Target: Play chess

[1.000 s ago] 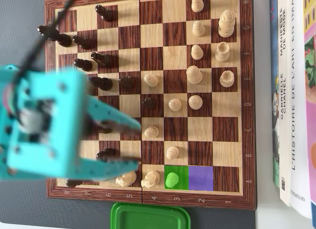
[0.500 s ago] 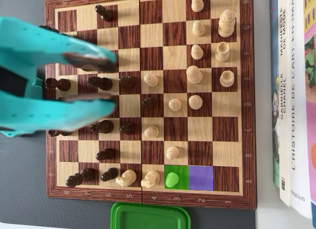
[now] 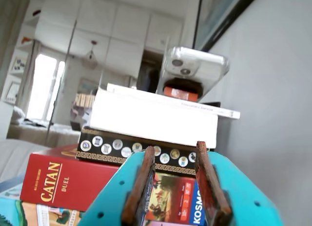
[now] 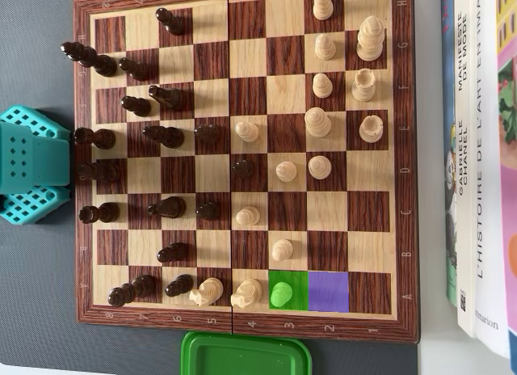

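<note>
The overhead view shows the wooden chessboard [image 4: 406, 149] with dark pieces [image 4: 166, 136] massed on its left half and light pieces [image 4: 318, 122] on its right. A light piece tinted green [image 4: 280, 293] stands on a green-marked square in the bottom row, beside an empty purple-marked square [image 4: 328, 292]. My teal arm [image 4: 31, 165] sits off the board's left edge. In the wrist view my gripper [image 3: 174, 149] points up and away from the board. It is open, with nothing between its brown-padded fingers [image 3: 141, 184].
A green lid [image 4: 246, 355] lies below the board's bottom edge. Books [image 4: 478, 149] lie along the right side. The wrist view faces stacked game boxes, among them a red Catan box [image 3: 53, 184], a white book [image 3: 151, 119] and a white device [image 3: 195, 65] on top.
The teal arm has pulled back leftward from above the board's left half to its left edge. No piece has visibly moved.
</note>
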